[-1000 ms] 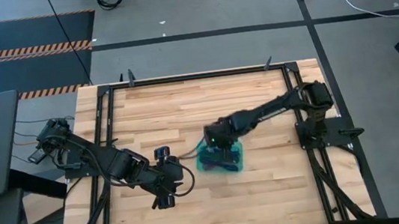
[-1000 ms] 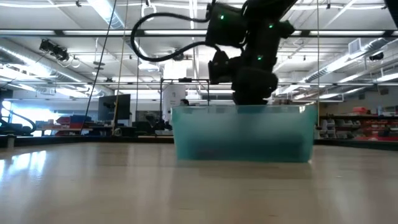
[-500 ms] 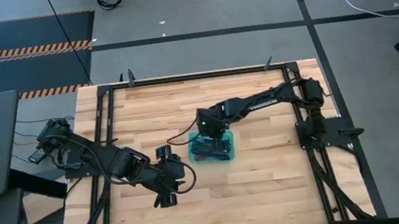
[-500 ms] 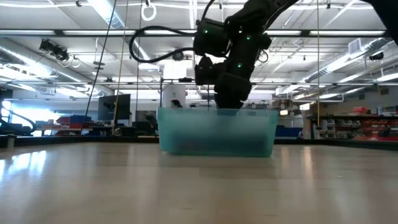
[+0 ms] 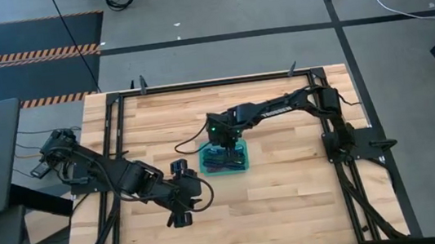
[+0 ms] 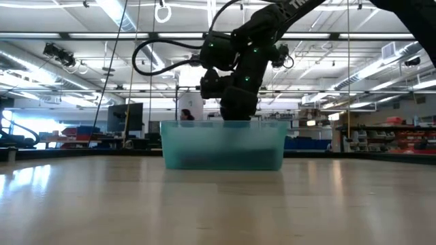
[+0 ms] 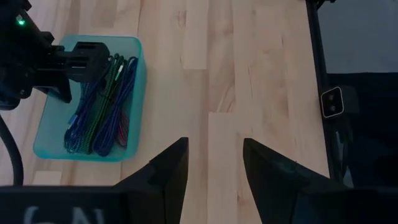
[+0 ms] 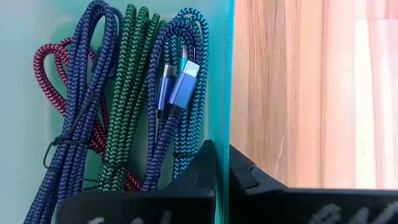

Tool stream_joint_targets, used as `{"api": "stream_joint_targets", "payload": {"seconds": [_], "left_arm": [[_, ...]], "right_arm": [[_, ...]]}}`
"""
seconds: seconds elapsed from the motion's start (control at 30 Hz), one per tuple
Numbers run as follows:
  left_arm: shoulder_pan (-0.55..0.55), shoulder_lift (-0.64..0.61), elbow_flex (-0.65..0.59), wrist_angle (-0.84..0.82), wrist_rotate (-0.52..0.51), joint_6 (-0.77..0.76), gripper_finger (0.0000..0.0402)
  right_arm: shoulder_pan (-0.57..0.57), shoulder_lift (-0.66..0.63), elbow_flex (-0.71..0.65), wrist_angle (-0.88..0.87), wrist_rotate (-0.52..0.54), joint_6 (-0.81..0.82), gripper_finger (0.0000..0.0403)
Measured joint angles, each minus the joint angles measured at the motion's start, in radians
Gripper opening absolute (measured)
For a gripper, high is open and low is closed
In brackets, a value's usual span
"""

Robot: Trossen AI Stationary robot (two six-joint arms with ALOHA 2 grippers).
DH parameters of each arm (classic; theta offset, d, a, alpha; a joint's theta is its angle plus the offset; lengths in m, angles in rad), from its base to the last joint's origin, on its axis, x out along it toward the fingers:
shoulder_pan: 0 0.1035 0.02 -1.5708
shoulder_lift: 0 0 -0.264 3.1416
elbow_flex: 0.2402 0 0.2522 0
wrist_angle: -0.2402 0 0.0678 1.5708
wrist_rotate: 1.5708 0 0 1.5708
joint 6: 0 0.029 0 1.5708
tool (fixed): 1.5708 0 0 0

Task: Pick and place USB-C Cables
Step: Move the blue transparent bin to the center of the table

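Right end effector [image 8: 221,163] clamped on the tray [image 8: 231,74] wall mid-surface; inside, cables [image 8: 124,93] look light, floppy; best pinched mid-bundle.

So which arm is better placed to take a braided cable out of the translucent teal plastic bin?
Right: the right gripper is already at the translucent teal plastic bin, its fingers pinching the wall. The left gripper waits open, off to the side.

Evenly bright overhead light, rows of ceiling strip lamps [image 6: 116,17] glowing in the low view, pale glare on the table [image 6: 41,177] near its left edge, soft faint shadows, nearest tabletop blurred, braided cables [image 8: 124,93] sharp in close-up
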Motion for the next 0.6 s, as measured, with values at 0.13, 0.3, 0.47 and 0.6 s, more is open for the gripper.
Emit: {"api": "stream_joint_targets", "payload": {"seconds": [0.13,0.3,0.47,0.6], "left_arm": [[0.000,0.000,0.000,-0.002,0.000,0.000,0.0160],[0.000,-0.001,0.000,-0.005,0.000,0.001,0.0160],[0.000,-0.001,0.000,-0.006,0.000,0.002,0.0160],[0.000,-0.001,0.000,-0.007,0.000,0.003,0.0160]], "right_arm": [[-0.013,0.003,0.003,-0.005,-0.006,-0.008,0.0002],[-0.030,0.003,0.003,-0.008,-0.013,-0.008,0.0002],[-0.040,0.003,0.002,-0.007,-0.017,-0.013,0.0002],[-0.042,0.003,0.002,-0.007,-0.017,-0.023,0.0002]]}}
